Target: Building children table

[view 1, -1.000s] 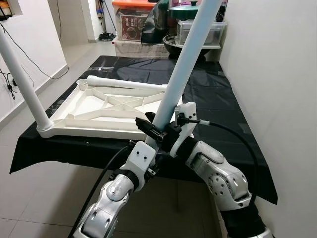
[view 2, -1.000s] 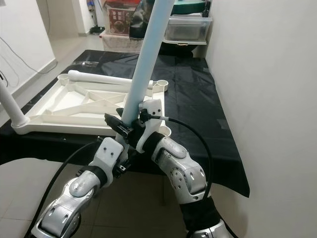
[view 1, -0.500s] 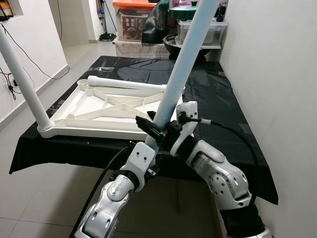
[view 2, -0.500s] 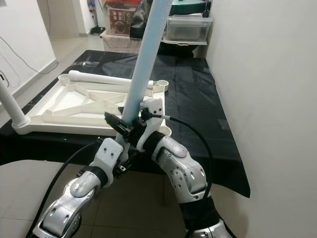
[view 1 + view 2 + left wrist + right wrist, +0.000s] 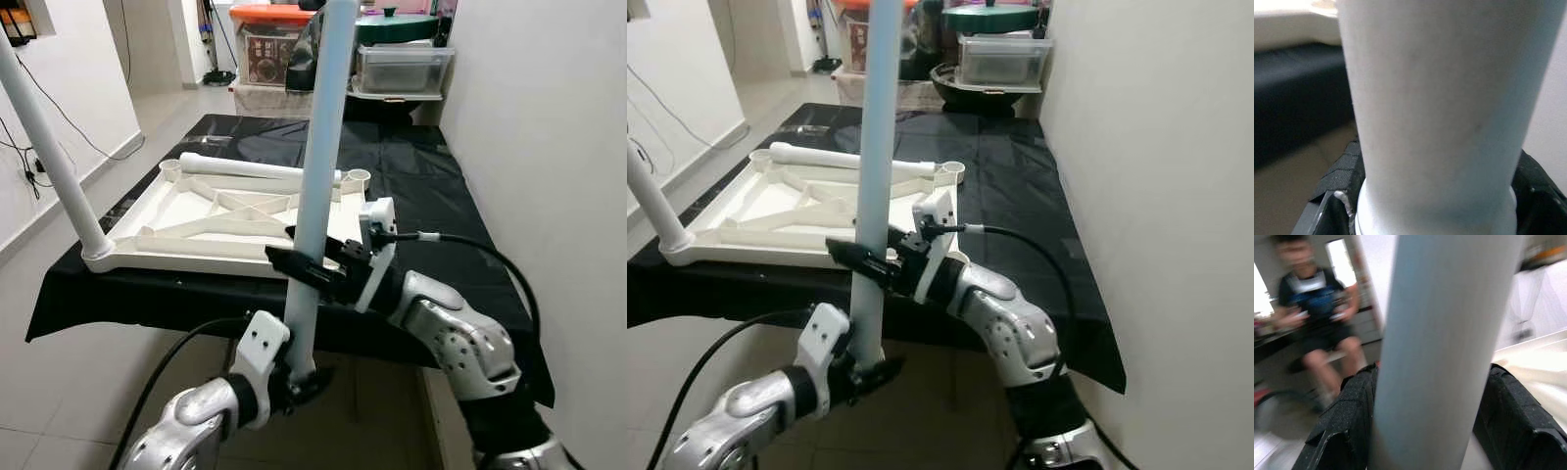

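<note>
A white table leg [image 5: 318, 166] stands almost upright in front of the table's near edge, held by both grippers. My left gripper [image 5: 294, 377] is shut on its lower end, with black fingers [image 5: 1337, 181] hugging the tube [image 5: 1440, 112]. My right gripper [image 5: 309, 269] is shut on the leg [image 5: 1444, 347] higher up, fingers [image 5: 1347, 421] on both sides. The white tabletop [image 5: 196, 220] lies upside down on the black cloth. One leg [image 5: 49, 147] is fitted at its near left corner. Another leg [image 5: 255, 169] lies along its far edge, beside an empty corner socket [image 5: 358, 178].
The black-covered table [image 5: 441, 196] runs along a white wall on the right. Storage boxes [image 5: 402, 69] and an orange-lidded bin [image 5: 269, 39] stand behind it. Open tiled floor lies to the left. A seated person [image 5: 1317, 323] shows blurred in the right wrist view.
The held leg has swung from leaning right to almost upright. My left gripper has dropped lower, toward the leg's bottom end. The head camera has shifted slightly.
</note>
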You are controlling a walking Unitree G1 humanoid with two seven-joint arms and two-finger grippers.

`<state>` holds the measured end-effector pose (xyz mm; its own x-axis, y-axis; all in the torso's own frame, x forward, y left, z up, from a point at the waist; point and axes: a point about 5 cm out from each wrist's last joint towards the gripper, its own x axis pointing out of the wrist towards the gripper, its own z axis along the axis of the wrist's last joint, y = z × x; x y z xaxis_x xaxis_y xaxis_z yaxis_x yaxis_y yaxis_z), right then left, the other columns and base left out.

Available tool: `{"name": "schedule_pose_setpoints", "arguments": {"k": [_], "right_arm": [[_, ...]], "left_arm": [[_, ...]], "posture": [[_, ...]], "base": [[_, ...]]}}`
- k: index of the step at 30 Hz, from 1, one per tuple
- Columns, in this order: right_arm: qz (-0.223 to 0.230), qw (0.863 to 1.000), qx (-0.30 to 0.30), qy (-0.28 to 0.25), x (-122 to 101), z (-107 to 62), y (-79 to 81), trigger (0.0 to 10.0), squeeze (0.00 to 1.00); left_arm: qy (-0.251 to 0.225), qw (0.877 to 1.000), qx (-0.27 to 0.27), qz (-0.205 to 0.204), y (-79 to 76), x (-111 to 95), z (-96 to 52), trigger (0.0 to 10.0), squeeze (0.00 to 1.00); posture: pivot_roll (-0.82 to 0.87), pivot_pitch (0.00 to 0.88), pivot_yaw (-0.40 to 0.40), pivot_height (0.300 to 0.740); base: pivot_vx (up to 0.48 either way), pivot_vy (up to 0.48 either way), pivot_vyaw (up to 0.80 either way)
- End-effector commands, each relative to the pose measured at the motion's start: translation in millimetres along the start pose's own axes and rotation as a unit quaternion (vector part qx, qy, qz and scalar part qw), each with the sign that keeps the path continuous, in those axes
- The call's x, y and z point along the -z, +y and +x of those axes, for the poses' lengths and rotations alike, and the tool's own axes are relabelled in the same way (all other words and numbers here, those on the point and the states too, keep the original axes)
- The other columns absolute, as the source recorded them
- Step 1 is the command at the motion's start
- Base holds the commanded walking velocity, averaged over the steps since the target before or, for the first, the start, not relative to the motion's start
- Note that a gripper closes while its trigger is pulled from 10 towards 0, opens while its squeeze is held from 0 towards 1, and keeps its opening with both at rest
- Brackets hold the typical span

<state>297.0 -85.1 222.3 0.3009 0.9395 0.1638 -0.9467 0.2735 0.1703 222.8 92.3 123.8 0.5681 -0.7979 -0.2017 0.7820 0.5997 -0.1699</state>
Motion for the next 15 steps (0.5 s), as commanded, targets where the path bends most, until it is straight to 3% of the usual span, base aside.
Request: {"name": "schedule_pose_setpoints", "arguments": {"k": [1,8,15], "right_arm": [[0.015,1.000,-0.013,0.009,4.1,0.1,0.7,10.0,0.00],[0.057,0.993,-0.095,0.033,4.8,-3.0,11.6,10.0,0.00],[0.073,0.986,-0.137,0.064,15.5,-4.6,20.5,10.0,0.00]], "left_arm": [[-0.015,1.000,0.021,-0.001,-3.1,-7.4,-2.7,10.0,0.00],[0.008,0.997,0.076,-0.013,-8.4,-2.5,-15.8,10.0,0.00],[0.024,0.993,0.112,-0.026,-16.4,0.7,-20.1,10.0,0.00]], "posture": [[0.03,0.000,-0.023,0.740],[0.03,0.000,-0.025,0.740],[0.03,0.000,-0.026,0.740]], "base": [[0.000,0.000,0.00],[0.000,0.000,0.00],[0.000,0.000,0.00]]}}
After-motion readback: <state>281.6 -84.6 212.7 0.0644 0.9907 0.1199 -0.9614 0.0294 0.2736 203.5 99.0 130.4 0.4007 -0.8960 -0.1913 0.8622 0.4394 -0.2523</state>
